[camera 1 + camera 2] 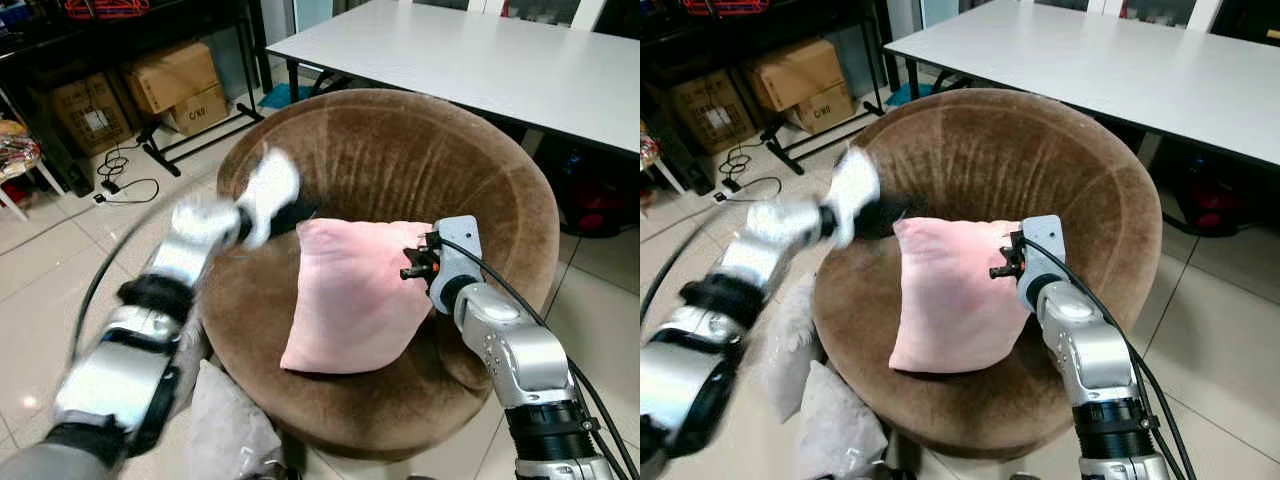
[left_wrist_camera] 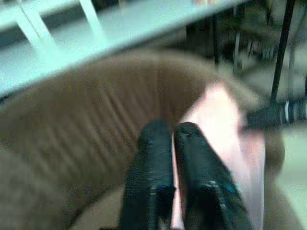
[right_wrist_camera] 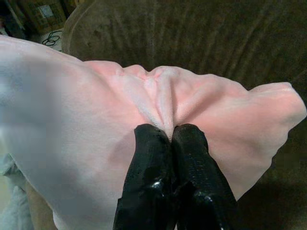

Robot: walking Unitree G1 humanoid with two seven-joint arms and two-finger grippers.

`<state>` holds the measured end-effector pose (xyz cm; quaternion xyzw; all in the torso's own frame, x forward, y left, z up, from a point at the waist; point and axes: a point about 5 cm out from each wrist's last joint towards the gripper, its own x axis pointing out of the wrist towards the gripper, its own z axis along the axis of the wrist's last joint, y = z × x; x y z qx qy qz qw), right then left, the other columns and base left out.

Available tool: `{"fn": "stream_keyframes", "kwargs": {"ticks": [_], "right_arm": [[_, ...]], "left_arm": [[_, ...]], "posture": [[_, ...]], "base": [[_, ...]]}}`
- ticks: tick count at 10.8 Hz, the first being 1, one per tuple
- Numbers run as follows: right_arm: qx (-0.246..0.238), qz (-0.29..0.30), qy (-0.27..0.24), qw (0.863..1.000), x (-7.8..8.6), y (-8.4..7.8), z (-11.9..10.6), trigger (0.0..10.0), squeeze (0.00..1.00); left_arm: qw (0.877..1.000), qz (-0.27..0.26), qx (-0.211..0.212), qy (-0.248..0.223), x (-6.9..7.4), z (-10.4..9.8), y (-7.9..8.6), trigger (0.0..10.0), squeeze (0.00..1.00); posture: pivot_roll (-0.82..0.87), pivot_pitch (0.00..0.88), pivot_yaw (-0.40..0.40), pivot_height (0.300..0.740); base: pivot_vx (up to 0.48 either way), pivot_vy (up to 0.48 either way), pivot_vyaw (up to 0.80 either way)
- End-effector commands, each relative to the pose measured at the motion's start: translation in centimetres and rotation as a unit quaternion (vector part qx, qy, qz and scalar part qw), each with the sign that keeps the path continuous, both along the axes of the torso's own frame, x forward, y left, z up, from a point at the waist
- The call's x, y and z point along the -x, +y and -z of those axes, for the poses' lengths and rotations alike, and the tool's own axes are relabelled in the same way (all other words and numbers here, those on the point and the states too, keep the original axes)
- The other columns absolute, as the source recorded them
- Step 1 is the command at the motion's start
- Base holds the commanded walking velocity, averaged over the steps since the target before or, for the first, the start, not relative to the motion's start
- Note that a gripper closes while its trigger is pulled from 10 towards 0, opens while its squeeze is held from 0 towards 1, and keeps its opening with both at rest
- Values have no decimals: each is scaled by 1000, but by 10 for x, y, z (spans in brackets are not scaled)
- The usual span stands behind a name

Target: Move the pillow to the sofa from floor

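Your pink pillow [image 1: 350,295] is sitting propped up in the seat of the round brown sofa [image 1: 500,200]; your right gripper [image 3: 171,139] is pinching a fold of its fabric, fingers squeezed together on the cloth. Your left gripper [image 2: 170,139] is blurry, hanging over the sofa's left side just beside the pillow, fingers nearly together with nothing between them; a grey cushion [image 1: 225,425] lies on the tile floor [image 1: 50,260] by the sofa, white table [image 1: 480,55] behind.

Faint "C/NO" marking on cardboard box [image 1: 200,108]; nothing else legible
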<state>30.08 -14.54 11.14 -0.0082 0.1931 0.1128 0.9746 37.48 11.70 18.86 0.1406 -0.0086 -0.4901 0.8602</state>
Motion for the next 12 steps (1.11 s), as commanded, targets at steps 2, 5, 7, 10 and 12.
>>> {"fn": "stream_keyframes", "kwargs": {"ticks": [2, 5, 7, 10, 12], "right_arm": [[14, -21, -13, 1000, 0, 3, -3, 10000, 0], [26, -41, -21, 999, 0, 5, -6, 10000, 0], [33, -53, -26, 998, 3, 7, -8, 10000, 0], [36, -71, -27, 996, 5, 9, -10, 10000, 0], [35, -118, -22, 992, 12, 14, -14, 10000, 0]], "left_arm": [[997, -75, -14, 16, -17, -14, 19, 10000, 1000], [988, -47, -75, 129, -8, 25, 27, 10000, 1000], [985, -58, -83, 140, -10, 29, 23, 10000, 1000], [984, -56, -80, 152, -8, 36, 18, 10000, 1000], [979, -31, -102, 176, -2, 48, 11, 10000, 106]], "posture": [[-187, 0, 89, 740], [-199, 0, 101, 740], [-199, 0, 101, 740], [-230, 0, 121, 740], [-247, 0, 126, 740]], "base": [[0, 0, 0], [0, 0, 0], [0, 0, 0], [0, 0, 0], [0, 0, 0]]}}
